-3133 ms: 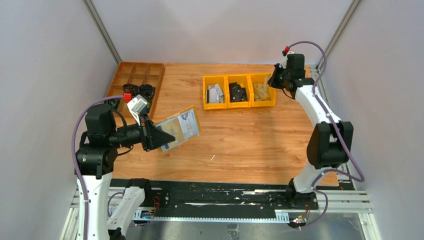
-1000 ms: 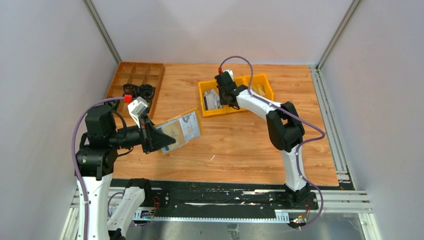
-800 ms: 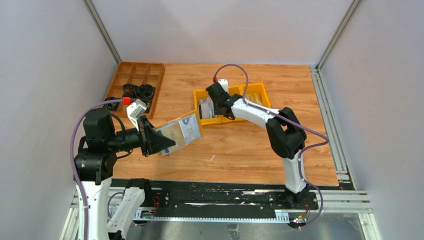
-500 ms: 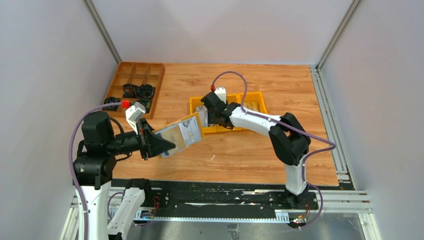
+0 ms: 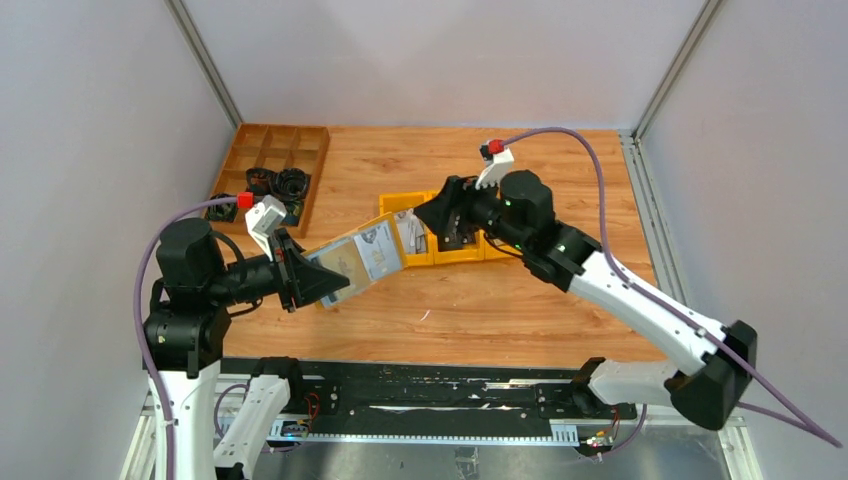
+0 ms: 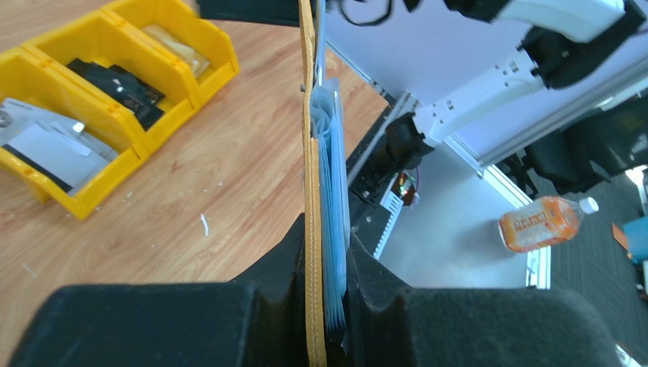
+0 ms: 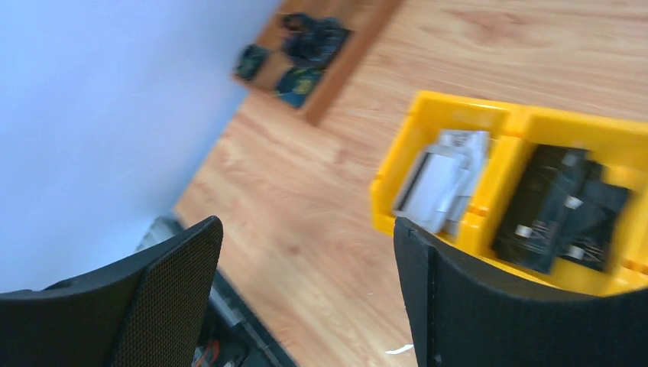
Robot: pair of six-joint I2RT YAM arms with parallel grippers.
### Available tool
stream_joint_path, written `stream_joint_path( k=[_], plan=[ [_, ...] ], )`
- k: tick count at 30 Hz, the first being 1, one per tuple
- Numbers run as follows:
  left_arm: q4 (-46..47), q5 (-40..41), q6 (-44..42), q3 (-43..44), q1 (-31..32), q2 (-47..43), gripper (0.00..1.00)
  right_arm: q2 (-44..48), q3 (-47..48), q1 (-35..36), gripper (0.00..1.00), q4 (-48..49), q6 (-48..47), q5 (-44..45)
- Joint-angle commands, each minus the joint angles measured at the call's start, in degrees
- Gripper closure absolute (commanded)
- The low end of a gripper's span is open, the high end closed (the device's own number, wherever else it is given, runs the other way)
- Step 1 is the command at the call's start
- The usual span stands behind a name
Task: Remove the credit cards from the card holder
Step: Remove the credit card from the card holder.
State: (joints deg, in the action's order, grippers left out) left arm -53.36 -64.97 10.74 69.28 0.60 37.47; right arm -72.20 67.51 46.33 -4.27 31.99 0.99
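Observation:
The mustard-yellow card holder (image 5: 352,262) hangs unfolded above the table, and my left gripper (image 5: 322,284) is shut on its near end. In the left wrist view it stands edge-on (image 6: 310,191), its grey-blue sleeves (image 6: 333,183) pinched between the pads. A pale credit card (image 5: 379,248) shows in the sleeve facing up. My right gripper (image 5: 424,212) hovers just right of the holder's far end, over the yellow bins, open with nothing between its fingers (image 7: 306,256). More pale cards (image 7: 445,177) lie in the left bin.
Three joined yellow bins (image 5: 470,256) sit mid-table. The left holds pale cards (image 6: 47,145), the middle black pieces (image 7: 562,206), the right tan pieces (image 6: 172,47). A wooden divided tray (image 5: 272,158) with black parts stands at the back left.
My right arm swung from over the bins to a raised pose facing the holder, and its gripper opened. The yellow bins slid nearer and leftward. The left gripper lifted the holder slightly.

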Motion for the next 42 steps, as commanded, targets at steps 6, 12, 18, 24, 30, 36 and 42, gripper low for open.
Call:
stream_joint_path(
  k=[6, 12, 18, 24, 30, 36, 42],
  plan=[
    [24.1, 11.7, 18.5, -4.5, 0.2, -2.3, 1.00, 9.9, -12.2, -1.1, 0.13, 15.3, 3.3, -32.8],
    [24.6, 11.2, 20.7, -5.3, 0.2, -1.8, 1.00, 9.8, -20.8, 0.3, 0.13, 42.1, 16.5, -38.9],
    [30.1, 7.0, 26.9, -8.0, 0.2, -2.3, 1.00, 4.3, -17.5, 3.2, 0.13, 50.7, 21.8, -33.2],
    [32.8, 4.1, 30.4, -10.4, 0.2, -3.7, 1.00, -3.2, -16.5, 5.2, 0.22, 63.8, 28.9, -26.5],
    [34.0, 1.7, 31.8, -11.1, 0.2, -4.2, 1.00, -8.3, -14.8, 6.3, 0.53, 72.5, 33.9, -26.1],
    [32.6, 0.5, 30.6, -11.9, 0.2, -4.9, 0.95, -9.6, -15.0, 6.4, 0.79, 78.7, 38.1, -27.6],
    [27.3, 1.0, 26.1, -11.8, 0.2, -4.5, 0.56, -7.1, -15.3, 5.9, 0.98, 77.5, 38.8, -29.1]
  ],
)
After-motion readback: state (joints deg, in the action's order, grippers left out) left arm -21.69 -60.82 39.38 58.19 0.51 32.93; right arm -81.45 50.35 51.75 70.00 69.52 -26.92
